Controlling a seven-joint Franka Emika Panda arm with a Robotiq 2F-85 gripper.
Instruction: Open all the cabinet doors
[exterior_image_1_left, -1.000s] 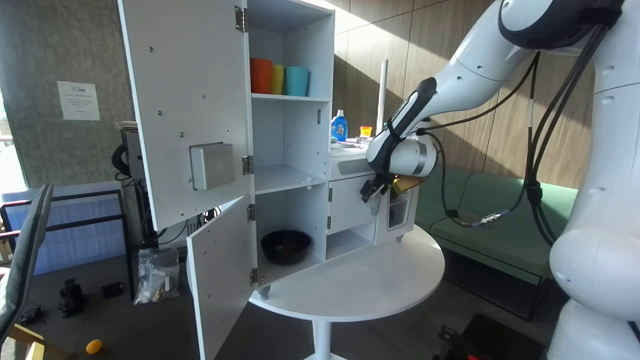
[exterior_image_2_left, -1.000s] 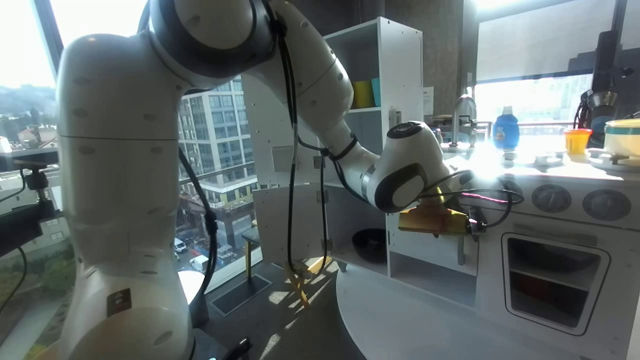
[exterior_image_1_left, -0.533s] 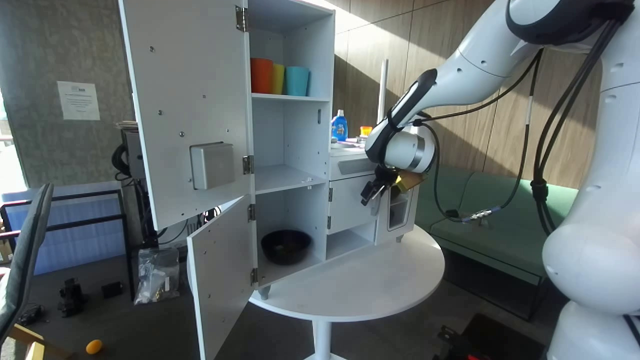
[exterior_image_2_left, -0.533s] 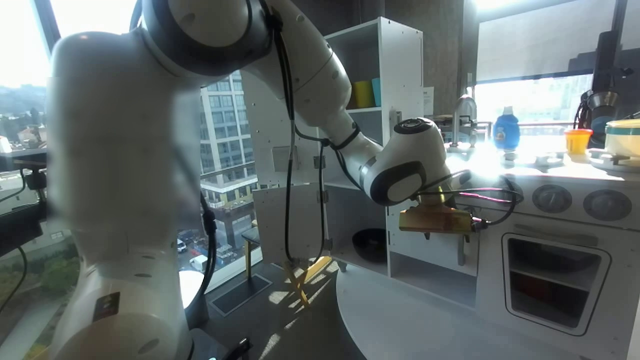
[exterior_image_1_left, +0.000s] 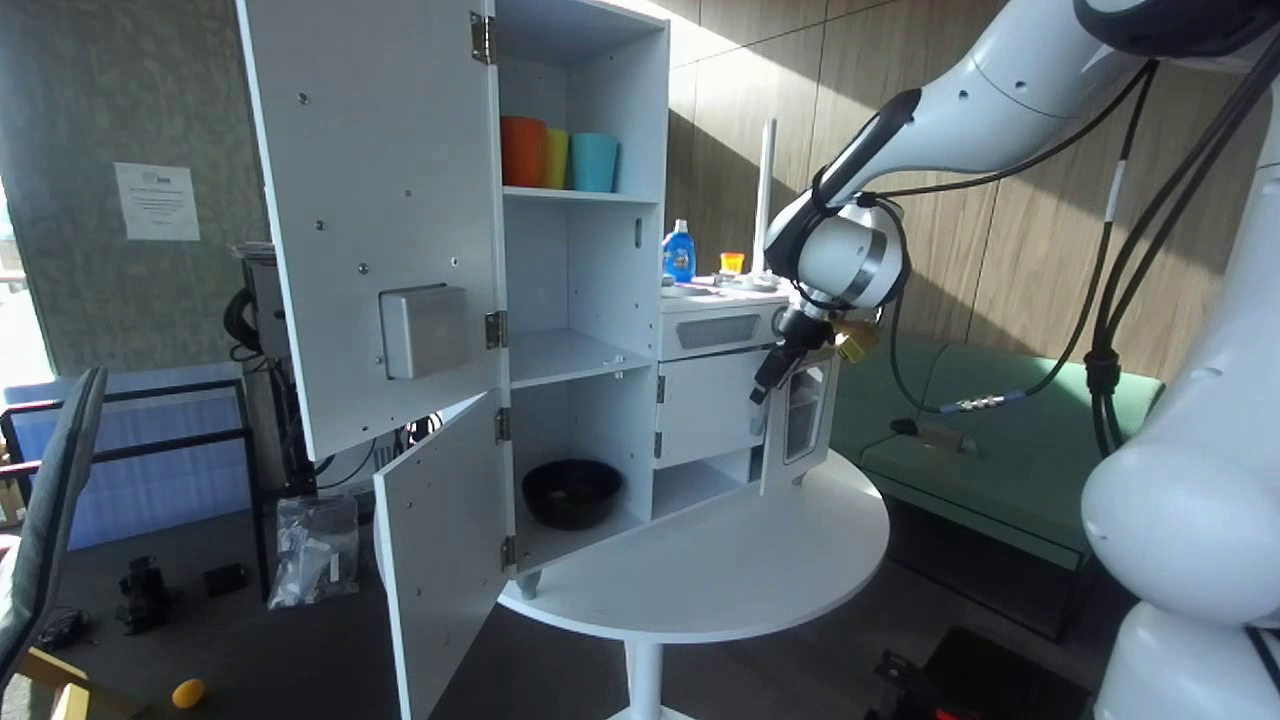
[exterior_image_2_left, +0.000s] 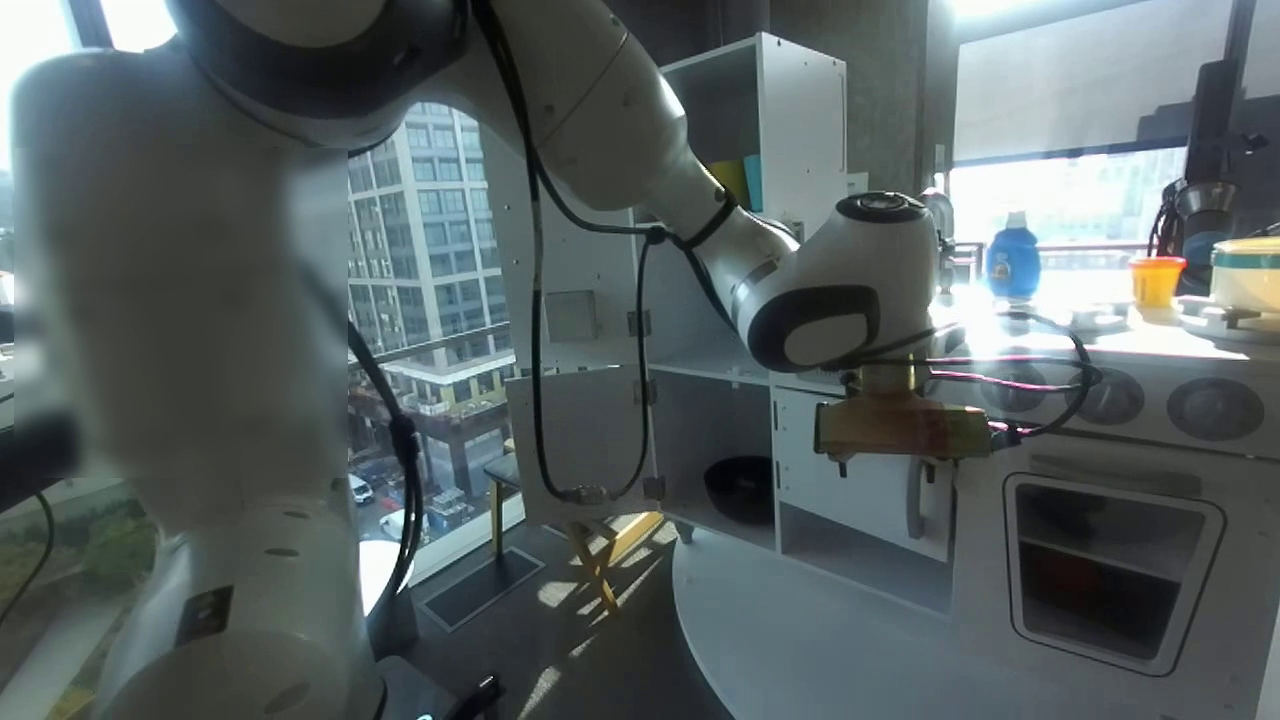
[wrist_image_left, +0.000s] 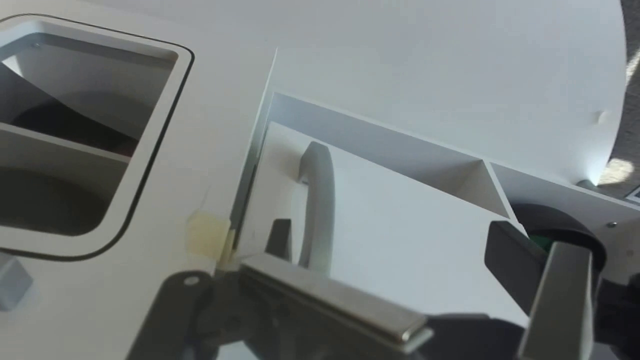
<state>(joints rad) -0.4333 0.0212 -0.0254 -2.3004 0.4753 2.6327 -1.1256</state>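
Note:
A small white door (exterior_image_1_left: 705, 410) with a curved grey handle (wrist_image_left: 320, 210) sits beside the white oven panel (exterior_image_2_left: 980, 590). A narrow dark gap runs between them in the wrist view; the door's free edge looks barely ajar. My gripper (wrist_image_left: 392, 240) is open in front of the door. In the wrist view the handle lies between its fingers, close to the left finger; contact cannot be told. The gripper also shows in both exterior views (exterior_image_1_left: 772, 375) (exterior_image_2_left: 886, 468). The tall cabinet's upper door (exterior_image_1_left: 390, 200) and lower door (exterior_image_1_left: 450, 560) stand wide open.
A low open shelf (exterior_image_1_left: 700, 488) lies under the small door. A black bowl (exterior_image_1_left: 572, 494) and cups (exterior_image_1_left: 594, 162) stand in the tall cabinet. A blue bottle (exterior_image_2_left: 1012, 258) and orange cup (exterior_image_2_left: 1157, 282) stand above the oven. The round tabletop (exterior_image_1_left: 700, 590) extends in front.
My gripper has moved slightly and turned. The oven panel's edge beside the door has come slightly forward, and the door handle has shifted a little.

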